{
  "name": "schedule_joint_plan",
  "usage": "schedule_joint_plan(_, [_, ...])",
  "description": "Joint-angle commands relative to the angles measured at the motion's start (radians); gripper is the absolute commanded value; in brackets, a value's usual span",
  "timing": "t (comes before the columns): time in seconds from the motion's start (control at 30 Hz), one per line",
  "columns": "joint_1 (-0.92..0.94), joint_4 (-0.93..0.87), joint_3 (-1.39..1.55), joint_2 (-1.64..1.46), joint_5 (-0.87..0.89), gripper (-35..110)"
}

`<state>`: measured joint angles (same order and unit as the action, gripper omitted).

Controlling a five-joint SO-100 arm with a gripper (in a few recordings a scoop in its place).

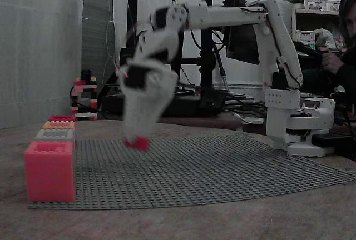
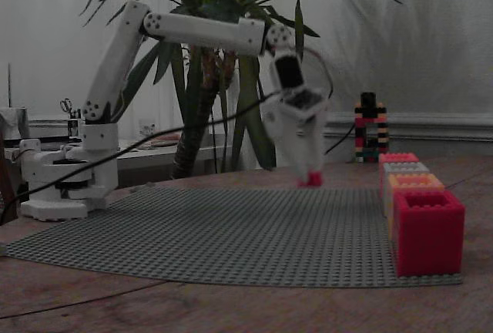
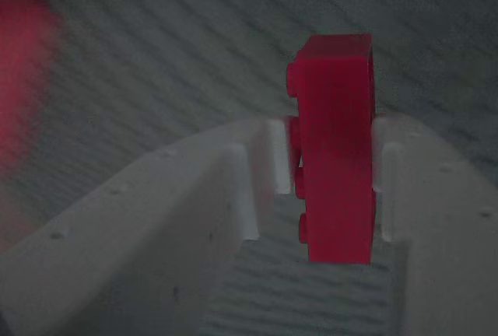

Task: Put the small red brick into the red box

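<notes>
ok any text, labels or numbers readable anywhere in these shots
None can be read.
The small red brick in the gripper shows bare studs with no legible lettering.
The red box and grey baseplate carry no print.
Framed pictures on the shelf are too small to read.

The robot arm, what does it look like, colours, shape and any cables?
The white plastic arm has blocky segments with dark motor blocks at the joints, on a white base clamped at the baseplate's edge. Its white two-finger gripper has broad curved fingers. A dark cable trails from the arm.

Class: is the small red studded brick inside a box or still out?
Out: the small red studded brick sits clamped in the gripper, above the grey baseplate.
</notes>
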<state>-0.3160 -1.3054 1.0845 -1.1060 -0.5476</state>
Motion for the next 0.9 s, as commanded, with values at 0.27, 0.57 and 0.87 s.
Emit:
schedule_joint_plan(0.27, [0.44, -0.02, -0.62, 0.054, 0.534, 0])
schedule_joint_plan(0.57, [0.589, -0.041, -0.965, 0.39, 0.512, 0])
schedule_joint_plan(0.87, [0.589, -0.034, -1.207, 0.597, 0.471, 0])
